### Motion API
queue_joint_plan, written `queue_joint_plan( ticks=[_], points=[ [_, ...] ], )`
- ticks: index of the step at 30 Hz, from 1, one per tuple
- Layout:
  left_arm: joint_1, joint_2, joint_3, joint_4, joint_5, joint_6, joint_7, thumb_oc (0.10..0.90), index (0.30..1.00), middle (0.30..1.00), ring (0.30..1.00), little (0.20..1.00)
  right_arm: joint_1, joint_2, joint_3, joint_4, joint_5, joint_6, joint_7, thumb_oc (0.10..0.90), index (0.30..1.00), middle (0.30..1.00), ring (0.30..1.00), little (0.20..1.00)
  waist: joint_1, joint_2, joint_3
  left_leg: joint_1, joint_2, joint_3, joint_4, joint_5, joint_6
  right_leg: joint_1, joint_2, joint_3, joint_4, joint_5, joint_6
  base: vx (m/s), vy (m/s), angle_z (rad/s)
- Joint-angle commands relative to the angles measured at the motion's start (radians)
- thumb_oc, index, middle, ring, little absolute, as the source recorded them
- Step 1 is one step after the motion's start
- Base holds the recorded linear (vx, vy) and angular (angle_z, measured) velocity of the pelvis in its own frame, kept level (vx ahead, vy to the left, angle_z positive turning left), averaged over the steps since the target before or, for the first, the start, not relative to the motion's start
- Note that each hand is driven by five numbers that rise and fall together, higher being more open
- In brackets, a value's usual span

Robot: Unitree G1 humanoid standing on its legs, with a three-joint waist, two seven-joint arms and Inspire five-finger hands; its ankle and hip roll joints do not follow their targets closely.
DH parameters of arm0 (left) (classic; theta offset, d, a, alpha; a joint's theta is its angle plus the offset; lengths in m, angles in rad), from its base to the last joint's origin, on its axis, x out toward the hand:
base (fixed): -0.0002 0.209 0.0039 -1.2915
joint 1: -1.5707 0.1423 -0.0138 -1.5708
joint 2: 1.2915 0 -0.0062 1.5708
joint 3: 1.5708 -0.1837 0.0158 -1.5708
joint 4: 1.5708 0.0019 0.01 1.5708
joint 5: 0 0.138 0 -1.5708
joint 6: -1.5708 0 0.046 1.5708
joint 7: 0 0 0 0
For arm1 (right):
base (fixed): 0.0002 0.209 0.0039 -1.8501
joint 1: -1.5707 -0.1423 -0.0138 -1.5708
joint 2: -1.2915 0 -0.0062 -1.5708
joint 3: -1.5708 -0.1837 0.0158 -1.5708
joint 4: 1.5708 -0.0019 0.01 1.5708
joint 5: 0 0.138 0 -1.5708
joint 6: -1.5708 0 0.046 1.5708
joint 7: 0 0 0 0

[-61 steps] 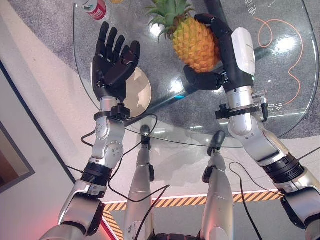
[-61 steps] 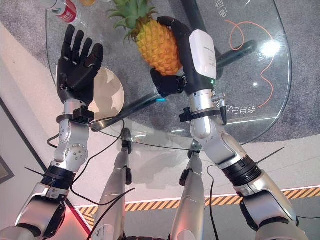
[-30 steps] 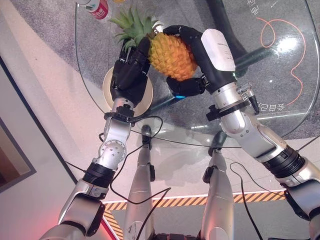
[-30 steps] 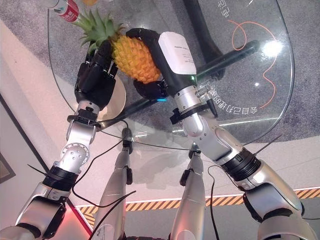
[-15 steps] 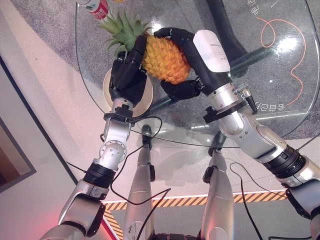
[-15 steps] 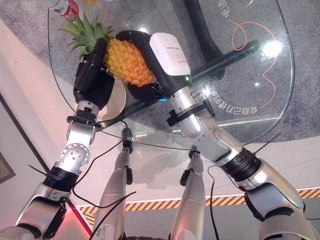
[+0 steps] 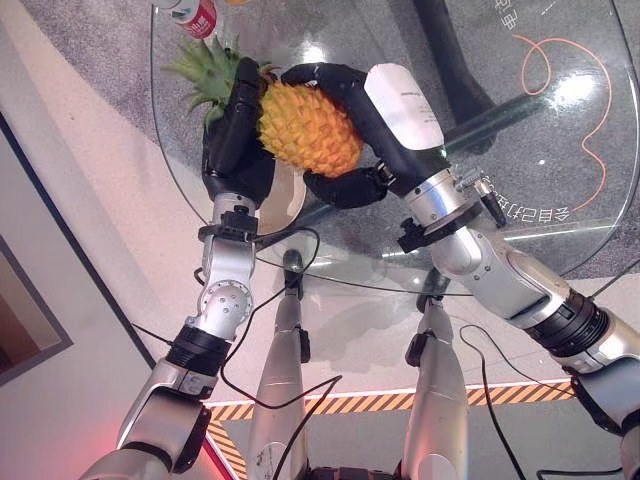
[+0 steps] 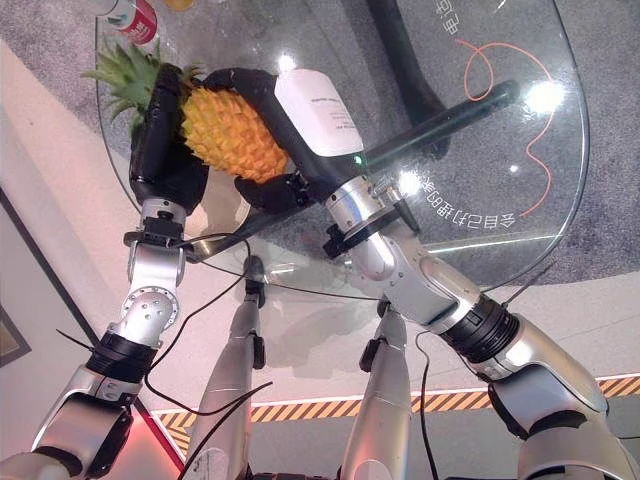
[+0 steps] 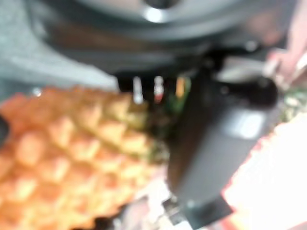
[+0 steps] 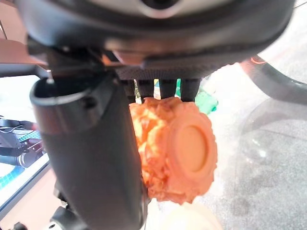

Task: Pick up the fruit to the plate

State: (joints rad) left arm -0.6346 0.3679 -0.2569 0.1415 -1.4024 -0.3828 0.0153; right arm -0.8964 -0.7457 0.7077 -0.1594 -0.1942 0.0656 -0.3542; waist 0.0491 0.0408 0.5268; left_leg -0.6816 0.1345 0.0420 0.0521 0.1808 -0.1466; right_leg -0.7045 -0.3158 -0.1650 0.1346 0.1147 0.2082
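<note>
We see a large orange-yellow pineapple with a green leafy crown (image 7: 300, 128) held in the air above the round clear glass bench (image 7: 560, 180), lying on its side with the crown pointing toward the robot's left. The right hand (image 7: 345, 130) has its dark fingers (image 7: 305, 76) wrapped over the far side of the fruit and its thumb curled under the near side, so we read this hand as grasping the pineapple. In the right wrist view the pineapple's flat round base faces the camera, with the fingers showing just past it and the thumb running alongside the fruit.

The left hand (image 7: 238, 140) stands upright against the crown end of the pineapple, its fingers mostly closed and curled round the fruit beside the leaves. In the left wrist view the knobbly orange skin lies right against that hand.

A round cream-coloured plate (image 8: 222, 210) lies on the bench near its left edge, mostly covered by the left hand and the fruit, with a part of its rim showing beneath them. The pineapple hangs over the plate, well clear of it.

At the far left edge of the bench stands a red and white can (image 7: 192, 14). An orange cord (image 7: 590, 110) loops under the glass on the right side
</note>
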Motion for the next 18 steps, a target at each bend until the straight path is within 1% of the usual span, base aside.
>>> queue_joint_plan(
  ticks=[1,9,11,12,13,14,15,18],
  points=[
    [-0.123,0.002,-0.008,-0.177,0.081,-0.066,-0.074,0.1,0.3,0.3,0.3,0.2,-0.152,-0.001,-0.024,-0.144,-0.021,-0.085,-0.035,0.1,0.3,0.3,0.3,0.2,-0.003,-0.005,-0.007,0.041,-0.03,0.005,-0.022,-0.022,0.019,0.045,0.011,-0.05,-0.03,0.057,0.016,0.0,0.0,0.0],
    [-0.119,-0.009,0.002,-0.181,0.093,-0.086,-0.063,0.1,0.3,0.3,0.3,0.2,-0.14,0.009,-0.043,-0.143,-0.026,-0.074,-0.058,0.1,0.3,0.3,0.3,0.2,-0.005,-0.004,-0.007,0.041,-0.032,0.005,-0.023,-0.021,0.02,0.043,0.013,-0.049,-0.027,0.058,0.015,0.0,0.0,0.0],
    [-0.121,-0.013,0.004,-0.176,0.101,-0.091,-0.062,0.1,0.3,0.3,0.3,0.2,-0.134,0.016,-0.054,-0.138,-0.024,-0.072,-0.067,0.158,0.349,0.349,0.349,0.258,-0.006,-0.004,-0.007,0.039,-0.033,0.004,-0.021,-0.021,0.021,0.04,0.013,-0.047,-0.027,0.058,0.014,0.0,0.0,0.0],
    [-0.12,-0.015,0.007,-0.175,0.103,-0.093,-0.063,0.1,0.3,0.3,0.3,0.2,-0.131,0.017,-0.057,-0.137,-0.027,-0.07,-0.069,0.232,0.413,0.413,0.413,0.332,-0.006,-0.003,-0.007,0.039,-0.033,0.005,-0.023,-0.021,0.021,0.039,0.012,-0.047,-0.028,0.058,0.015,0.0,0.0,0.0],
    [-0.119,-0.016,0.01,-0.174,0.104,-0.096,-0.063,0.1,0.3,0.3,0.3,0.2,-0.129,0.02,-0.06,-0.136,-0.025,-0.066,-0.078,0.394,0.552,0.552,0.552,0.494,-0.006,-0.003,-0.007,0.039,-0.033,0.005,-0.025,-0.021,0.021,0.039,0.012,-0.046,-0.029,0.058,0.015,0.0,0.0,0.0],
    [-0.118,-0.019,0.011,-0.176,0.106,-0.1,-0.06,0.1,0.3,0.3,0.3,0.2,-0.126,0.023,-0.064,-0.134,-0.016,-0.063,-0.087,0.69,0.806,0.806,0.806,0.79,-0.006,-0.002,-0.007,0.038,-0.033,0.005,-0.024,-0.021,0.021,0.038,0.013,-0.046,-0.029,0.058,0.014,0.0,0.0,0.0],
    [-0.115,-0.021,0.013,-0.175,0.11,-0.103,-0.058,0.1,0.3,0.3,0.3,0.2,-0.121,0.026,-0.068,-0.134,-0.015,-0.06,-0.09,0.8,0.9,0.9,0.9,0.9,-0.007,-0.003,-0.007,0.039,-0.033,0.005,-0.024,-0.021,0.021,0.037,0.013,-0.045,-0.028,0.058,0.014,0.0,0.0,0.0],
    [-0.113,-0.025,0.014,-0.179,0.121,-0.111,-0.051,0.1,0.3,0.3,0.3,0.2,-0.107,0.035,-0.08,-0.13,-0.014,-0.051,-0.111,0.8,0.9,0.9,0.9,0.9,-0.008,-0.002,-0.007,0.04,-0.033,0.006,-0.026,-0.021,0.022,0.038,0.014,-0.042,-0.029,0.059,0.013,0.0,0.0,0.0]
  ],
)
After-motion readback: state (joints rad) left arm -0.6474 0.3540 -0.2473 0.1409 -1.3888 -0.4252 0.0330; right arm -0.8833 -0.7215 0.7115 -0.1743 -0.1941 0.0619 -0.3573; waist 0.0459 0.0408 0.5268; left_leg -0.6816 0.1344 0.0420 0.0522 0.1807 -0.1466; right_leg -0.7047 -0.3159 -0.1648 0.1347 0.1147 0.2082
